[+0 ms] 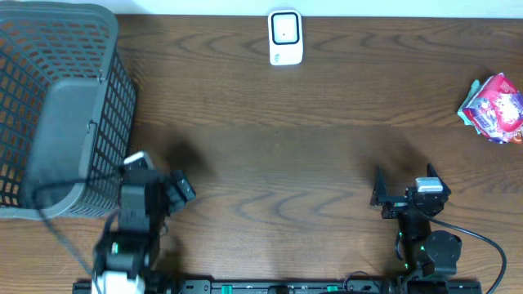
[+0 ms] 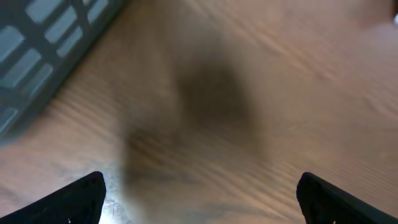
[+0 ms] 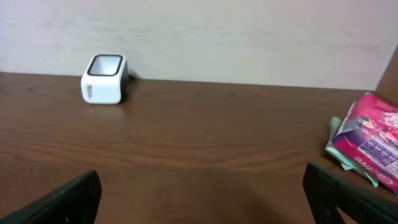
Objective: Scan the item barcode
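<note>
Right gripper (image 3: pixel 202 199) and left gripper (image 2: pixel 199 196) both gaping wide, gripping nothing. Pink packet (image 3: pixel 373 149) lying ahead-right of right gripper, well apart. Scanner (image 3: pixel 104 78) sitting ahead-left. Packet looking light, soft, probably slippery film. Pinching it across one edge seeming best, leaving barcode face showing.

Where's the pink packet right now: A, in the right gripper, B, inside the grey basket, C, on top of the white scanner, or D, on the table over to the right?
D: the pink packet lies on the table at the right side, apart from the open right gripper.
</note>
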Action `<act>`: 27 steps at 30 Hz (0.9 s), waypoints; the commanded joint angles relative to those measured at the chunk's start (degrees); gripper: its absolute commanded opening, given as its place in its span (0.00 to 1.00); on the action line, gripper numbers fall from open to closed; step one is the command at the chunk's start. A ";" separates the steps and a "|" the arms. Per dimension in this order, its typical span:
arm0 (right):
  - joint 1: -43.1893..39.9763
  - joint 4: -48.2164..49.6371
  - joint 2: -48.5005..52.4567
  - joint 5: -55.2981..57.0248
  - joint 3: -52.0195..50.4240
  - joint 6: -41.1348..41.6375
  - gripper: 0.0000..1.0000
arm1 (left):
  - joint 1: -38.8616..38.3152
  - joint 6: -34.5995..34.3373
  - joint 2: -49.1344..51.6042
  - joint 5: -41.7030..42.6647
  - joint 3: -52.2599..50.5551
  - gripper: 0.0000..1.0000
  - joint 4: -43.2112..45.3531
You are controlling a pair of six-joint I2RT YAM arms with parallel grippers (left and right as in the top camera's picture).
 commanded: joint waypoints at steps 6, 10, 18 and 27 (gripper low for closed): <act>0.55 -0.09 -0.35 0.17 -0.17 -0.68 0.99 | -0.11 3.72 -21.84 -1.14 -9.75 0.98 2.10; 0.55 -0.09 -0.35 0.17 -0.17 -0.68 0.99 | -0.11 3.74 -27.34 -1.11 -11.02 0.98 4.85; 0.55 -0.09 -0.35 0.17 -0.17 -0.68 0.99 | 2.08 8.24 -35.41 -0.63 -15.23 0.98 12.20; 0.55 -0.09 -0.35 0.17 -0.17 -0.68 0.99 | 5.09 11.47 -39.65 2.99 -23.12 0.98 27.36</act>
